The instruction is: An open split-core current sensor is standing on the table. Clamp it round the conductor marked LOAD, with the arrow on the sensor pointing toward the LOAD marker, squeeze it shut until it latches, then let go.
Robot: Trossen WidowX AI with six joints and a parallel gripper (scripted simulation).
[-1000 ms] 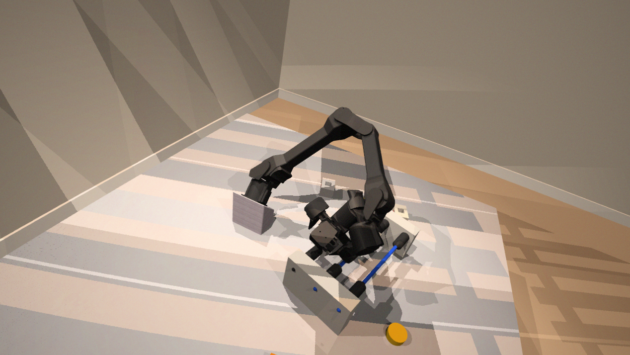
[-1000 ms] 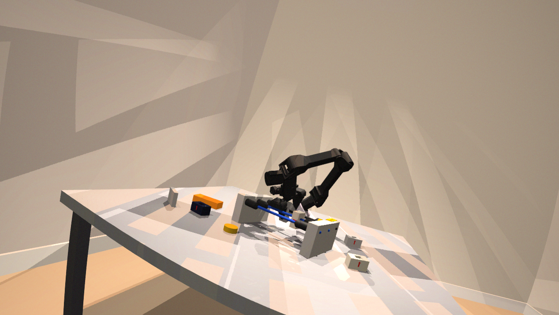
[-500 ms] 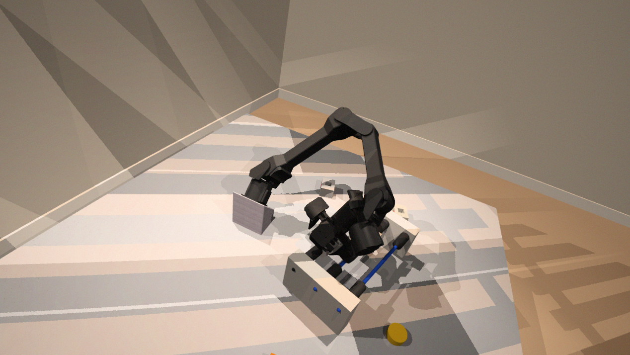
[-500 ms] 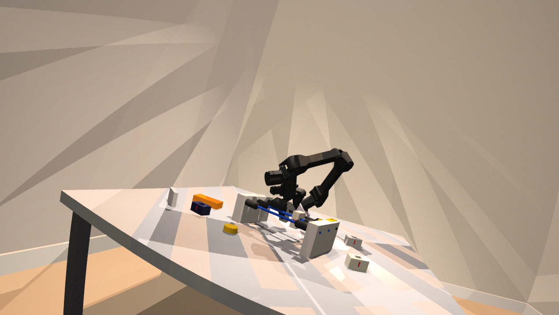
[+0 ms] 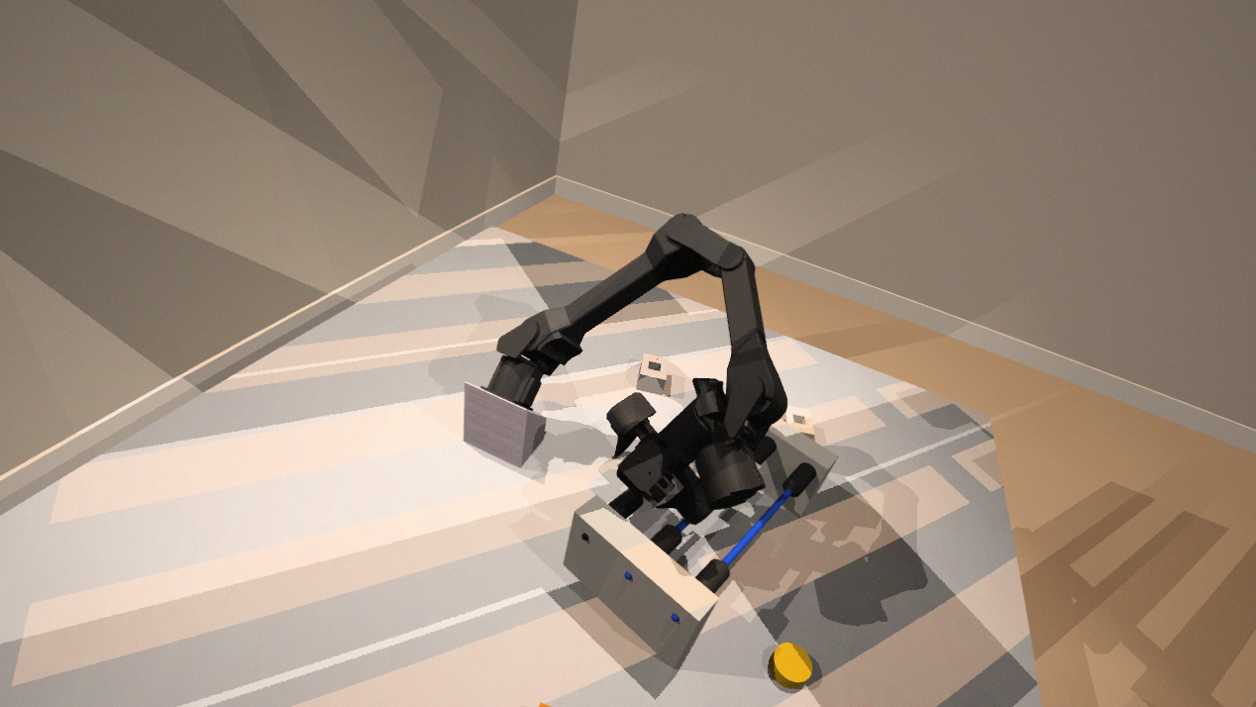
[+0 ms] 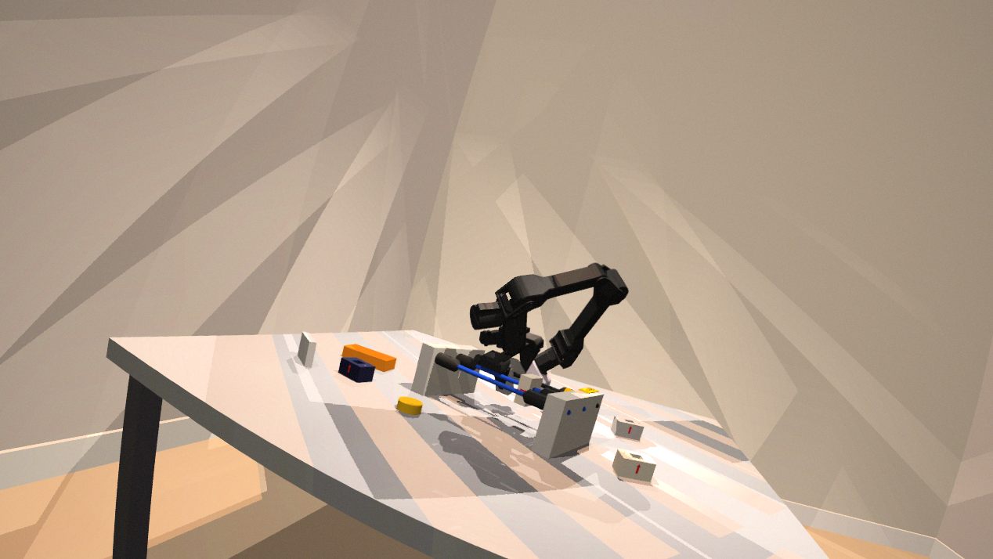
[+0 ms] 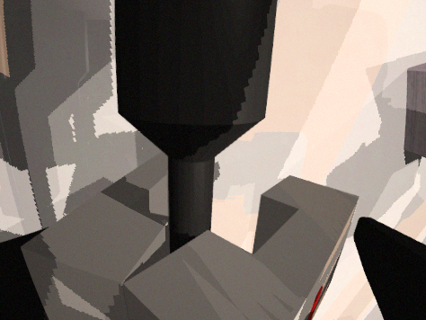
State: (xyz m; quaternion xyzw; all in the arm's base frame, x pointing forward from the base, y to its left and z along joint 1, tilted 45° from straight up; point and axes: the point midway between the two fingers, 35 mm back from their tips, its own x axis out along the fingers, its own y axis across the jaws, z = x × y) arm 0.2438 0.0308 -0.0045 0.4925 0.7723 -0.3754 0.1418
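In the wrist view my gripper (image 7: 247,218) is open, with one black finger at each lower corner. The grey split-core sensor (image 7: 227,288) lies between the fingers without being gripped; a red mark shows on its right side. It sits round a thin dark conductor (image 7: 191,204) that widens into a black sleeve (image 7: 191,37). I cannot tell whether the sensor is latched. In the top view my gripper (image 5: 646,491) hangs low over the fixture and hides the sensor. In the exterior view the sensor (image 6: 531,381) shows as a small beige block behind the blue conductors (image 6: 486,374).
The conductors (image 5: 756,527) run between two pale end blocks (image 5: 632,579) (image 5: 803,456). A yellow disc (image 5: 790,662) lies near the table's front. Two beige blocks with red arrows (image 6: 626,427) (image 6: 635,465), an orange block (image 6: 368,356), a navy block (image 6: 356,368) and a small grey plate (image 6: 305,348) stand around.
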